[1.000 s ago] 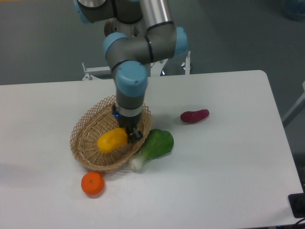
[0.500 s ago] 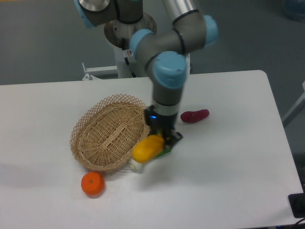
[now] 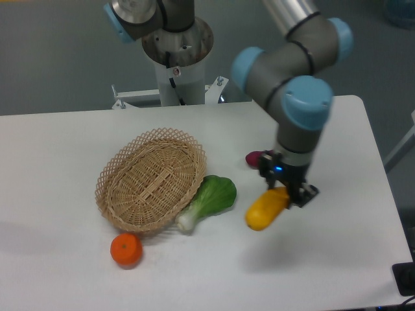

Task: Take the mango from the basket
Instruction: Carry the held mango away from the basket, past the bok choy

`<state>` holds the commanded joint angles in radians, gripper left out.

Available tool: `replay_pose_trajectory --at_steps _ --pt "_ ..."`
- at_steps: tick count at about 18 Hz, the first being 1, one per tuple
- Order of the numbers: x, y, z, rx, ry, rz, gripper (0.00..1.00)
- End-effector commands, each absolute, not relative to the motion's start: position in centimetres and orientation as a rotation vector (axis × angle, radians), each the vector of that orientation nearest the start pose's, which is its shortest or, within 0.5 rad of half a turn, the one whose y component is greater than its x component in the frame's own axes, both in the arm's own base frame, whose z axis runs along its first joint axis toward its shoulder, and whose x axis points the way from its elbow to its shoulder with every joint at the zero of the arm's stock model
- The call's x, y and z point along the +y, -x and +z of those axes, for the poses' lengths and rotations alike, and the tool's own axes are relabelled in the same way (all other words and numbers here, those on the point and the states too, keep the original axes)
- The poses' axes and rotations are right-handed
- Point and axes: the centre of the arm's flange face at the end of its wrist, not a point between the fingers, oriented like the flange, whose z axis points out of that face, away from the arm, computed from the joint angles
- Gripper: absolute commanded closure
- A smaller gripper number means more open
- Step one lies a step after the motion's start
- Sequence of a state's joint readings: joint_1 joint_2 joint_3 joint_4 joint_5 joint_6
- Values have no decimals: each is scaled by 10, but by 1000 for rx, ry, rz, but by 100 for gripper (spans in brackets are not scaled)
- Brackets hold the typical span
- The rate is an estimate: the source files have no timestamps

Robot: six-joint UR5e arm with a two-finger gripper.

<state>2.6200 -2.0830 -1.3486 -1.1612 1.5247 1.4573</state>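
Note:
The mango (image 3: 264, 208) is a smooth yellow-orange fruit held in the air over the table, right of the basket. My gripper (image 3: 289, 189) is shut on its upper right end, and the fruit hangs tilted down to the left. The basket (image 3: 150, 179) is a light tan oval wicker one at the table's left middle, with nothing showing inside it. The gripper is well to the right of the basket, past the green vegetable.
A green leafy vegetable with a white stalk (image 3: 209, 200) lies against the basket's right rim. A small round orange (image 3: 126, 249) sits in front of the basket. A dark red-purple vegetable (image 3: 255, 157) lies partly hidden behind the arm. The robot's base (image 3: 176, 55) stands at the back.
The gripper has carried the mango out of the basket and to the right, over the green vegetable to open table. The basket now shows no contents.

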Motion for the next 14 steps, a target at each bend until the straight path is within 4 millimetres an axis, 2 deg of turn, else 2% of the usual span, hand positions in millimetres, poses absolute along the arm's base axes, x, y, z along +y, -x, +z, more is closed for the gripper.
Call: replay_pose_trajectory --at_steps 5,9,14 --pt "461 548 319 607 3039 155 62" --pt "462 556 327 614 3039 187 62" --pt "462 569 326 604 3039 197 61"
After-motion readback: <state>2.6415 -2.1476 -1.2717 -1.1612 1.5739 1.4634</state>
